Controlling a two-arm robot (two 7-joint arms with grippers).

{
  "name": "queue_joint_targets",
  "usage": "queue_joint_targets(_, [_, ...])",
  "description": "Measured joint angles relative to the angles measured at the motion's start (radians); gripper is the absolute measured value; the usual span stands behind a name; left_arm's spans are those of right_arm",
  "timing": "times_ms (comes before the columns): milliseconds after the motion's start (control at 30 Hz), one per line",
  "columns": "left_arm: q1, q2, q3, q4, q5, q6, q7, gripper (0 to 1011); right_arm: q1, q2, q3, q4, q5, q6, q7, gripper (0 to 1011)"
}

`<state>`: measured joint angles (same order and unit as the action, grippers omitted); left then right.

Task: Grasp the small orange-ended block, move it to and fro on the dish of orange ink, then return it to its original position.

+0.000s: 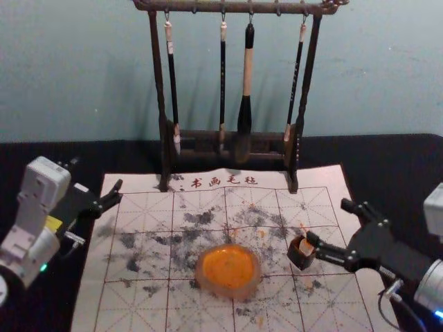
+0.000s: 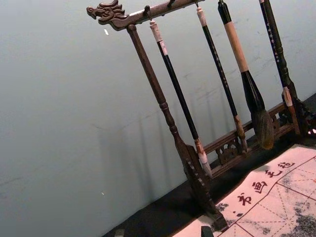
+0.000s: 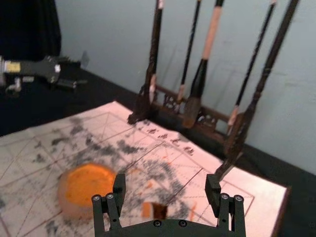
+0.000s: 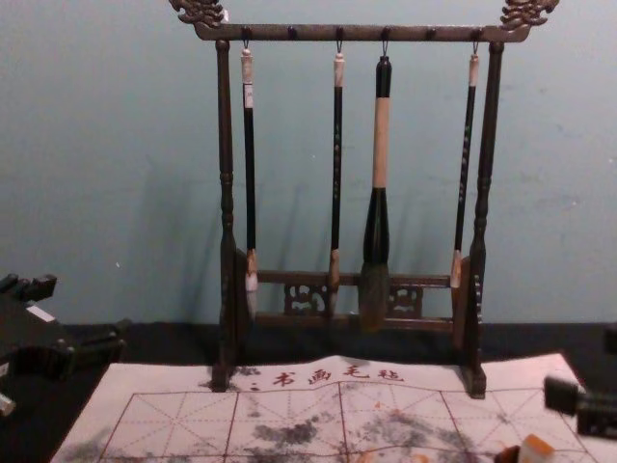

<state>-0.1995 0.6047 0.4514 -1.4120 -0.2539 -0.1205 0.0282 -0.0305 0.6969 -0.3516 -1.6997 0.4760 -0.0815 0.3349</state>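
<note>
In the head view, the small dark block with an orange end sits on the mat, right of the dish of orange ink. My right gripper is open, one finger overlapping the block's right edge in that view. From the right wrist, the gripper shows its fingers wide apart, with the block low between them and the dish off to one side. The block's orange top peeks in at the chest view's bottom edge. My left gripper is parked open at the mat's far left corner.
A wooden rack with several hanging brushes stands at the mat's back edge, before the wall. The ink-stained paper mat lies on a black-covered table.
</note>
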Motion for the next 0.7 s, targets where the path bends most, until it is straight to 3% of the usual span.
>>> queue_joint_targets(400, [0.000, 0.000, 0.000, 0.000, 0.000, 0.000, 0.000, 1001, 0.033, -0.022, -0.050, 0.043, -0.120, 0.043, 0.023, 1000])
queue_joint_targets(700, [0.000, 0.000, 0.000, 0.000, 0.000, 0.000, 0.000, 1001, 0.052, -0.051, -0.053, 0.076, -0.159, 0.056, 0.030, 1000])
